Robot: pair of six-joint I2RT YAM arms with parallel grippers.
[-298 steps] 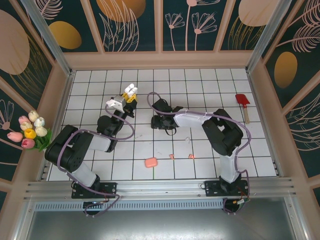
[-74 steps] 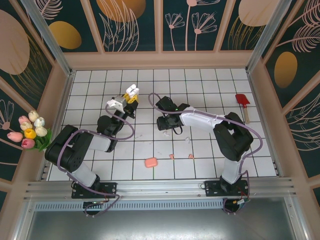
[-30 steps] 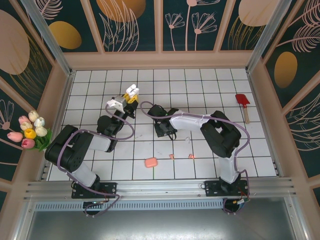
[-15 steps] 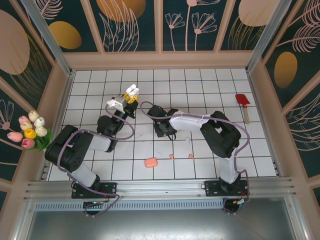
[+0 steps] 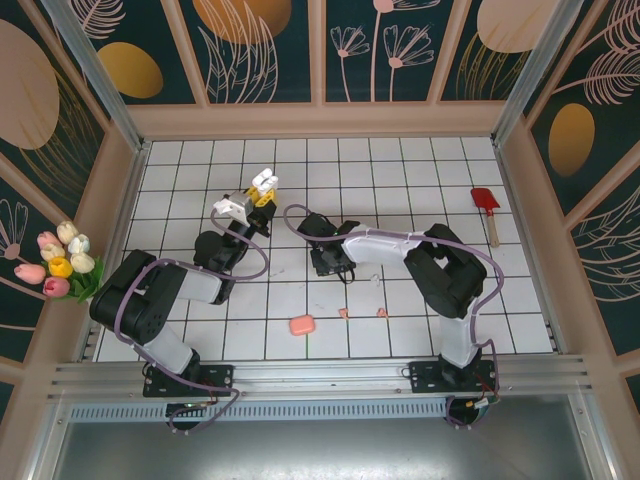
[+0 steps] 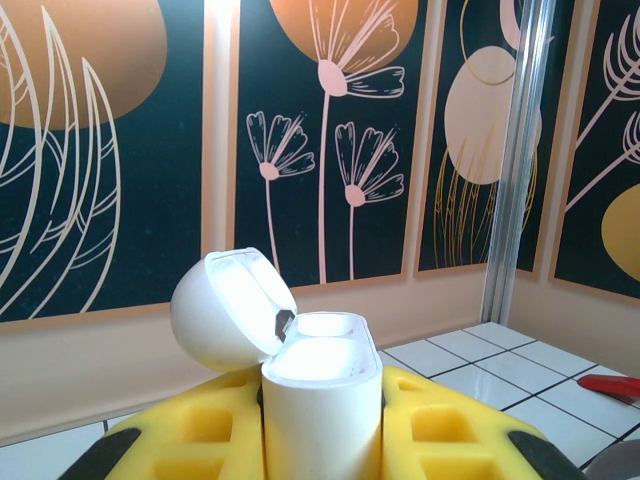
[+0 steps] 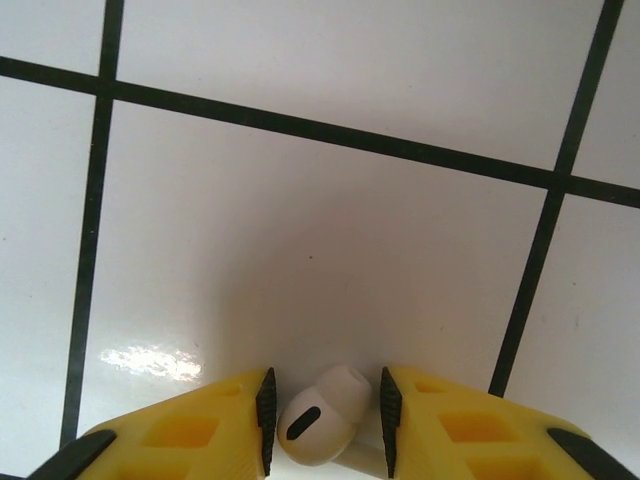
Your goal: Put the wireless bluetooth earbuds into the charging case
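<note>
L hand [image 6: 322, 445] is clamped tight on the white charging case [image 6: 322, 400], yellow fingers [image 6: 190, 435] on both sides of the body. Case is upright w/ long axis vertical and mouth facing up. Its lid [image 6: 228, 312] is open, swung back on the hinge to the left in the wrist view. In the top view that hand sits raised over the far-left-centre part of the counter [image 5: 420, 170]. R hand [image 7: 325, 425] is down low near mid-counter, jaws narrowed onto the white earbud [image 7: 320, 412], and both black pads [image 7: 267, 420] stand just clear of it, one per side, still closing. Bud orientation in the wrist view: rounded body btw the pads w/ the dark oval vent facing the cam, ear tip pointing up-right, stem running off toward the lower right, so long axis is diagonal. Can't tell if it's off the tile. The other white earbud [image 5: 375, 281] lies just right of the R hand. The pink case [image 5: 301, 325] is closed on the near tiles, w/ the two pink earbuds [image 5: 343, 313] just to its right, apart from each other; too small to read their heading. Red spatula [image 5: 485, 200] is far right, tulips [image 5: 60, 262] outside the left wall.
</note>
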